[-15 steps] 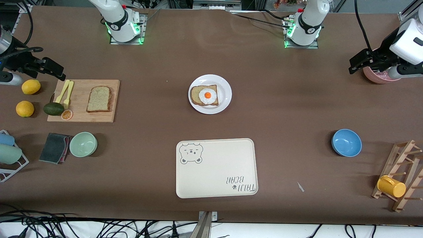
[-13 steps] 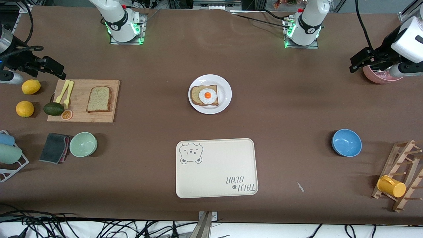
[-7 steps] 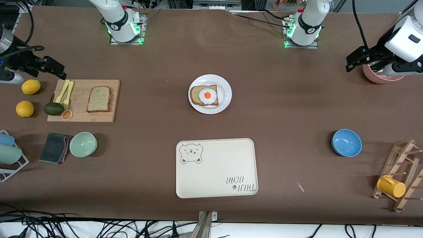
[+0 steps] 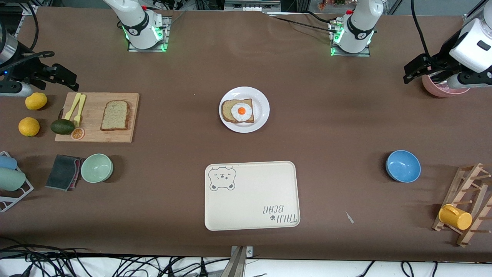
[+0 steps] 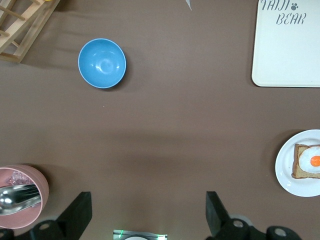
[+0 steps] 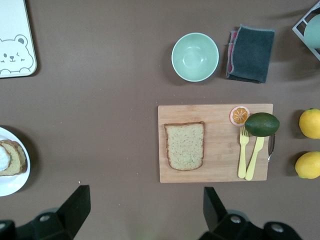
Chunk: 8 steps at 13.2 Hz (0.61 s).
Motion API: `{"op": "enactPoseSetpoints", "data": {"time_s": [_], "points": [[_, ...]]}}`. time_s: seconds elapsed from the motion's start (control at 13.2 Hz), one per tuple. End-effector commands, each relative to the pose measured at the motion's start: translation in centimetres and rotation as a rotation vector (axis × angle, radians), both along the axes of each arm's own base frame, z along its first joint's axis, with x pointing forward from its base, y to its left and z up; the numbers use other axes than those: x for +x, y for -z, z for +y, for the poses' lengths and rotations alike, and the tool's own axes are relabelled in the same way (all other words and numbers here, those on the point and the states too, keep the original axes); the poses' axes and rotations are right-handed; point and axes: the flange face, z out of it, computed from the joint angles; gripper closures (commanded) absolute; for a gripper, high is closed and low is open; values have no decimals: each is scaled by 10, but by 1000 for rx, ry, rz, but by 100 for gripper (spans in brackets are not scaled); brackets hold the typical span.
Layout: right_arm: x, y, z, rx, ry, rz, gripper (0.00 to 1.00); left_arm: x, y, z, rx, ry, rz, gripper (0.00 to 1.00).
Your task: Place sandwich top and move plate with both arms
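The sandwich top [image 4: 115, 115] lies flat on a wooden cutting board [image 4: 96, 134] toward the right arm's end of the table, untouched. On the same board lie a yellow fork and knife [image 4: 77, 109], an orange slice [image 4: 78, 133] and an avocado [image 4: 62, 126]. The plate [image 4: 262, 109] sits near the table's middle, well apart from the board, and carries a bread slice with a fried egg [image 4: 240, 111]. A cream bear tray [image 4: 251, 195] lies nearer to the front camera than the plate.

The right gripper [image 4: 63, 79] hangs in the air over the table's edge at the right arm's end, near the board's corner and two lemons [image 4: 35, 101]; its fingers [image 6: 75, 205] are spread wide and hold nothing. The left gripper [image 4: 413, 73] hangs over the left arm's end of the table beside a pink cup [image 4: 442, 88], fingers [image 5: 80, 212] likewise spread and empty. A blue bowl [image 4: 403, 166] stands nearer to the front camera than that cup.
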Motion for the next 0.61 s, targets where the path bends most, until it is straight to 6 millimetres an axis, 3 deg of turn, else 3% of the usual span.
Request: {"op": "enactPoseSetpoints", "data": {"time_s": [0.0,0.53], "points": [[-11,-1,-3,-15,-19,-2,0,-4,-9,1,30,8,-4,0],[-8,1,-5,-3,-55,-6,0,-4,-8,-2,30,10,-3,0]]}}
